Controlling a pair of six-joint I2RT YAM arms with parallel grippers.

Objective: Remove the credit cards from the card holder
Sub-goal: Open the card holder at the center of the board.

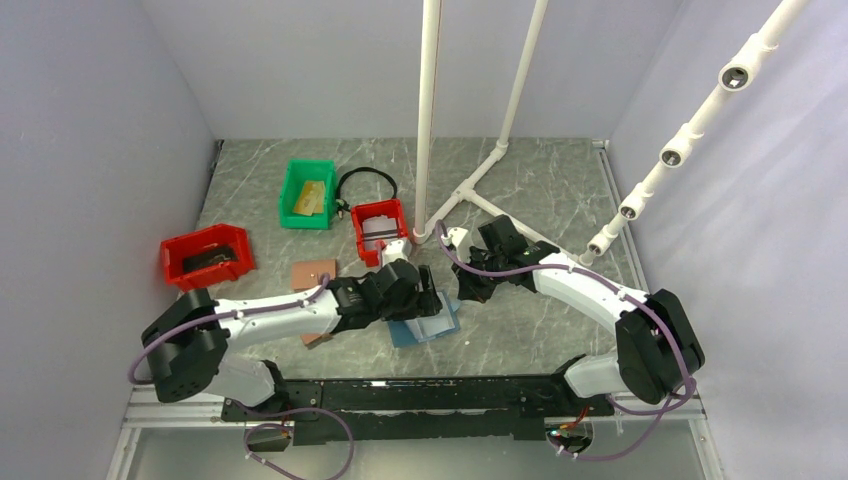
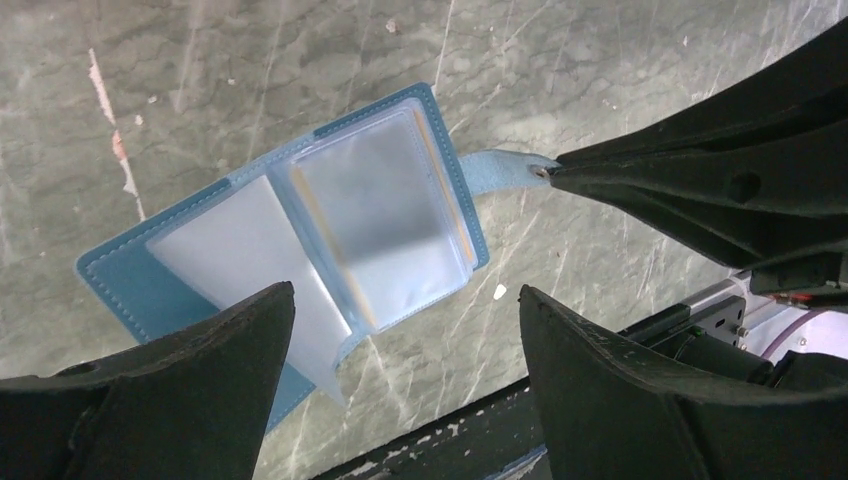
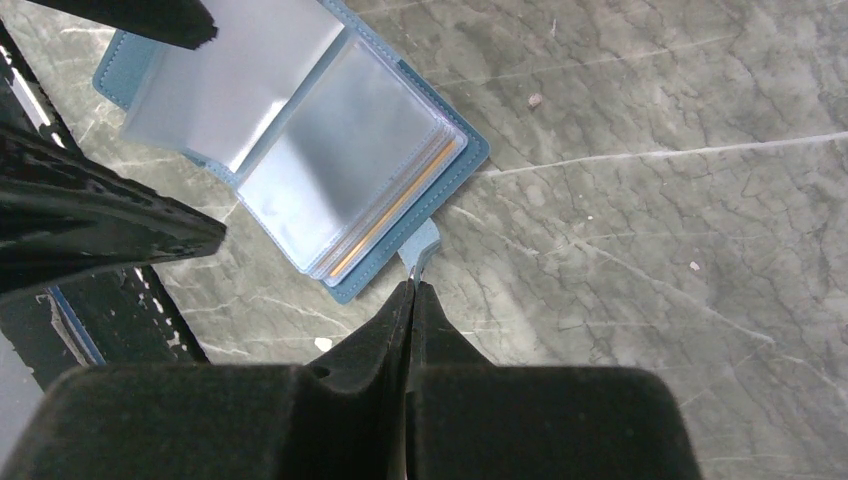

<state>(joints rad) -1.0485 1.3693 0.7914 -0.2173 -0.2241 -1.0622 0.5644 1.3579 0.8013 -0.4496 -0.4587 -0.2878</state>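
Blue and stitched along its edges, the card holder (image 2: pixel 130 285) lay open and flat on the grey marbled tabletop (image 3: pixel 650 250) between the two arms. Its clear sleeves (image 3: pixel 330 150) faced up, and the gold-tan edges of the credit cards (image 3: pixel 395 205) showed inside the stacked pockets on the side nearer its snap tab (image 3: pixel 420 246). The right fingers (image 3: pixel 380 340) were pressed together on the tip of that tab, while the left fingers (image 2: pixel 230 350) stood wide apart just above the open sleeves, holding nothing.
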